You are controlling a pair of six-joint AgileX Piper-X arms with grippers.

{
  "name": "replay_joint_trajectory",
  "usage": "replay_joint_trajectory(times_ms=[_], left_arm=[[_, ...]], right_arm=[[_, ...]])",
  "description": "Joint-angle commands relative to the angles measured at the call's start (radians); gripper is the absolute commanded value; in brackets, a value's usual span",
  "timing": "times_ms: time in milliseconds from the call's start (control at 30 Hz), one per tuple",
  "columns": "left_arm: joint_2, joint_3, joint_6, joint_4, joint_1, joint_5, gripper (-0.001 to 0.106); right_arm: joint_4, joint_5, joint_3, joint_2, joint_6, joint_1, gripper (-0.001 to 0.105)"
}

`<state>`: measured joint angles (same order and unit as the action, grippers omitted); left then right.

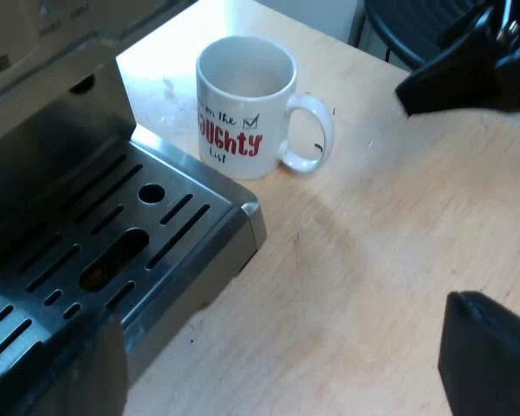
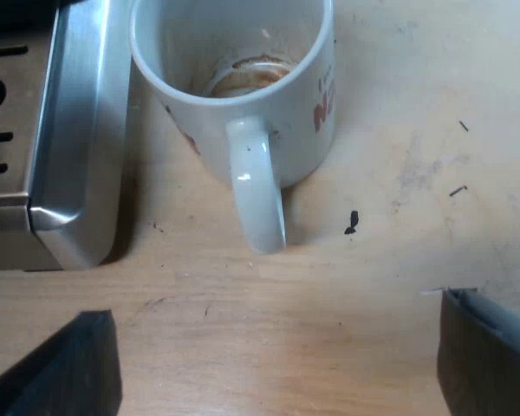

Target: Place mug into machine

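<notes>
Fingers of my left gripper stand wide apart with nothing between them, hovering over the bare wooden counter next to the corner of the slotted steel drip tray of the espresso machine. The white mug stands upright on the counter, outside the machine, just beside the tray's steel edge and not far from the counter's edge, past which something dark, perhaps a chair, shows. Black script on the mug's wall reads "on the", followed by a small ticked box. Under that come red block letters "AUGHTY", with the first letter turned out of sight, and below them a black "list". The right wrist view catches the start of the red word, an "N", on the mug's side, and a brown ring of coffee residue on its bottom. My right gripper is also spread wide and empty. Its two black fingers frame a stretch of counter just short of the mug's handle, which points straight toward it. A small dark speck lies on the counter near the handle's foot. Markings on the machine's front panel are too small to read.
</notes>
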<state>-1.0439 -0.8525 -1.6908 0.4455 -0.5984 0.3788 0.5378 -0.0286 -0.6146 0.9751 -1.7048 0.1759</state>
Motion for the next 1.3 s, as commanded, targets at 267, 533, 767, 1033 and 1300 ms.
replay_joint_trajectory(times_ms=[267, 533, 767, 1033, 1300], left_arm=[[0.003, -0.006, -0.002, -0.031, -0.004, -0.001, 0.075], [0.003, -0.006, -0.002, -0.031, -0.004, -0.001, 0.075], [0.003, -0.006, -0.002, -0.031, -0.004, -0.001, 0.075], [0.003, -0.006, -0.002, -0.031, -0.004, -0.001, 0.075], [0.003, -0.006, -0.002, -0.031, -0.004, -0.001, 0.075]], right_arm=[[-0.336, -0.129, 0.194, -0.008, 0.031, 0.133, 0.077], [-0.617, -0.199, 0.366, -0.01, 0.065, 0.158, 0.077], [-0.729, -0.199, 0.433, -0.01, 0.001, 0.158, 0.077], [-0.751, -0.199, 0.433, -0.01, 0.0, 0.158, 0.077], [-0.8, -0.207, 0.433, -0.008, -0.03, 0.158, 0.077]])
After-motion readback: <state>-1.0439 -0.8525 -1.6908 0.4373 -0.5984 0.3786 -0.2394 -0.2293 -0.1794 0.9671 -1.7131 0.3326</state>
